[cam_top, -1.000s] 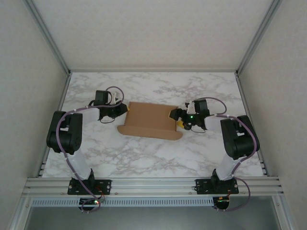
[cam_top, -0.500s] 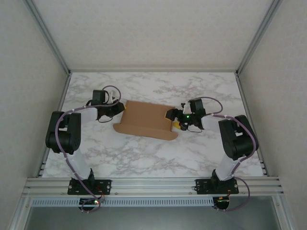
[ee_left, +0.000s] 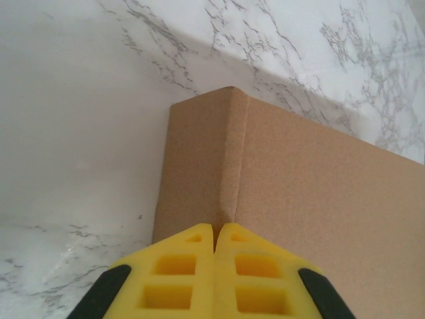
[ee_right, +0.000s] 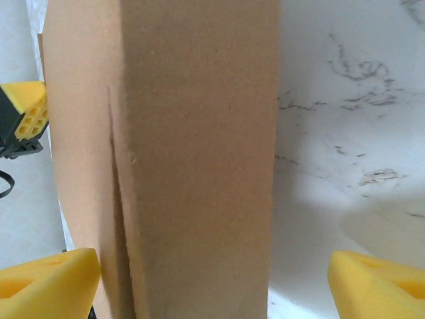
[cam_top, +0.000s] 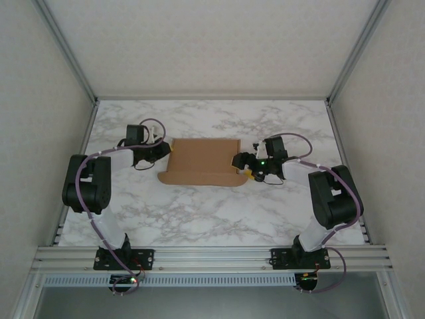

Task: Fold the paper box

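1 plain brown paper box (cam_top: pixel 202 159), unprinted, shallow, rectangular, creased at 1 corner

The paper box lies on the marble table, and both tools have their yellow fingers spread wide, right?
Not both. The left wrist view shows the left tool shut, fingers pressed together at a corner of the paper box. The right tool is spread wide; the box lies on the marble table.

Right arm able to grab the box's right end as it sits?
Probably yes. Its jaws stand wide open at the right end of the box, and the wrist view shows cardboard between the fingers. Nothing lies in the way.
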Action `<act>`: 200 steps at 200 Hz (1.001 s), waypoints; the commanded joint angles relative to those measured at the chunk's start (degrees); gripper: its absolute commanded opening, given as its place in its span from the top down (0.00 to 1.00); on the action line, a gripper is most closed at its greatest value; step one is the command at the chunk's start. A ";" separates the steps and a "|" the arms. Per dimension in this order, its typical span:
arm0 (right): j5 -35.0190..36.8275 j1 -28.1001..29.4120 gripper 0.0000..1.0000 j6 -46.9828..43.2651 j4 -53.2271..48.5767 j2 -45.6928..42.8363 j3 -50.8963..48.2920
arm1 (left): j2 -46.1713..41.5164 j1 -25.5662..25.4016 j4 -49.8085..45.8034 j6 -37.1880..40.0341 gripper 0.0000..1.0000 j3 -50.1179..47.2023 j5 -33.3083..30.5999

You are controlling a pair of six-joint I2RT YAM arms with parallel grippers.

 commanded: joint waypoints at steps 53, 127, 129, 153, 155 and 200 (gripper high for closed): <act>-10.46 -0.12 0.11 2.48 3.52 6.91 7.41 | 4.81 1.68 -12.95 1.58 0.99 -3.64 -10.95; -17.42 2.22 0.24 11.70 14.49 14.28 11.20 | 4.30 0.39 -11.60 1.25 0.96 -3.19 -9.20; -17.41 2.26 0.25 11.92 14.74 14.37 11.24 | 4.17 0.25 -11.49 1.26 0.96 -3.17 -9.13; -16.50 2.40 0.36 13.53 14.89 14.49 11.12 | 1.74 -1.63 -11.60 1.16 0.91 -2.69 -9.57; -16.30 2.41 0.37 13.59 14.69 14.36 11.05 | 1.44 -1.73 -11.82 1.15 0.90 -2.63 -9.79; -12.01 2.04 0.46 13.61 11.06 8.80 7.77 | -8.18 -3.84 -15.01 1.94 0.68 -1.18 -17.71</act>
